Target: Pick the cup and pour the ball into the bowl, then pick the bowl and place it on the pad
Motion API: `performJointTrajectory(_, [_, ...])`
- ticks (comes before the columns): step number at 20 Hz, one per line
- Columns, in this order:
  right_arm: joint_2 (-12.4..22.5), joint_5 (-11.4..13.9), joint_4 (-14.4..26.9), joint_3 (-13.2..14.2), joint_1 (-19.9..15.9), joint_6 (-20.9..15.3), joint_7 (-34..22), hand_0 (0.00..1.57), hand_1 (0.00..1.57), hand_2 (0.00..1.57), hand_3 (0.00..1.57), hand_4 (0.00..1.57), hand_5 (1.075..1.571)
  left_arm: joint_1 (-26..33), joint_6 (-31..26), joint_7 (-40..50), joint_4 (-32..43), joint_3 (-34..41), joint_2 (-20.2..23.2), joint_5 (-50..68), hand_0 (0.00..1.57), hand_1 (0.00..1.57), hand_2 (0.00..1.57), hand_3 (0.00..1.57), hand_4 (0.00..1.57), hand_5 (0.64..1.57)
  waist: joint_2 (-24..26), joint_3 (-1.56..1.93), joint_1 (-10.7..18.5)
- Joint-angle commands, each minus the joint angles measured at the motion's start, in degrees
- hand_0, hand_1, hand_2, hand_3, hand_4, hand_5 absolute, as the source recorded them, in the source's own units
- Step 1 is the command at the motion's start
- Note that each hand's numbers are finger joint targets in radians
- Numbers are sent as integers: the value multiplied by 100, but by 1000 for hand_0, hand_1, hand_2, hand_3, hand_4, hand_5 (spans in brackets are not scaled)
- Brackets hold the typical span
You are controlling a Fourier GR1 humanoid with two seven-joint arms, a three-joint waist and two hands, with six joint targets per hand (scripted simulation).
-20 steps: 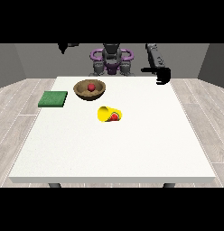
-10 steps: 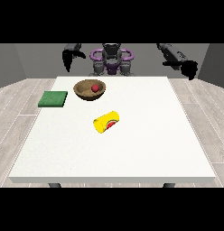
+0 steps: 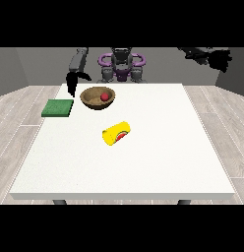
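While the yellow cup (image 3: pixel 117 133) lies on its side near the middle of the tabletop (image 3: pixel 158 147), its open mouth turned toward the near left corner and a red and green mark showing on its wall, no robot hand touches it. The wooden bowl (image 3: pixel 98 97) stands upright nearer the far edge, left of centre, and the red ball (image 3: pixel 103 96) rests inside it. Just left of the bowl, close to the left edge of the tabletop, the green pad (image 3: pixel 58 108) lies flat, apart from the bowl by a narrow strip of white surface. The robot hand at the view's left (image 3: pixel 72 83) hangs from its grey forearm above the far left corner, pointing downward between the pad and the bowl but slightly behind both; it holds nothing, and whether its fingers are spread or drawn together cannot be told. The robot hand at the view's right (image 3: pixel 215 57) is raised high, well beyond the right edge of the tabletop and far from every object; it holds nothing, and how its fingers lie cannot be told either. The robot's torso (image 3: pixel 121 66) stands behind the far edge, roughly at its middle, right of the bowl.
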State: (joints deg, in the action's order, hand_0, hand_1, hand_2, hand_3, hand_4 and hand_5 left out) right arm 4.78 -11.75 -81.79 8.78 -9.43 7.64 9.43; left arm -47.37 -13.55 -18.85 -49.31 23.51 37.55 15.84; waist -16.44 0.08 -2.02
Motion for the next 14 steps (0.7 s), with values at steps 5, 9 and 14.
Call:
performJointTrajectory(5, [118, -48, 1792, 333, -594, 367, 1006, 0, 0, 0, 0, 307, 1568, -729, -275, 774, -149, 179, 780, 320, 0, 0, 0, 0, 0, 1542, -266, 0, 54])
performJointTrajectory(9, [206, -240, 2525, 593, -1064, 246, 691, 0, 0, 0, 0, 412, 1571, -717, -200, 913, -364, 41, 535, 383, 0, 0, 0, 0, 0, 1535, -49, -2, 113])
performJointTrajectory(14, [82, -135, 2628, 481, -1038, 199, 896, 0, 0, 0, 0, 401, 1571, -905, -381, 1049, -132, 265, 1058, 513, 0, 0, 0, 0, 0, 1537, -223, -4, 74])
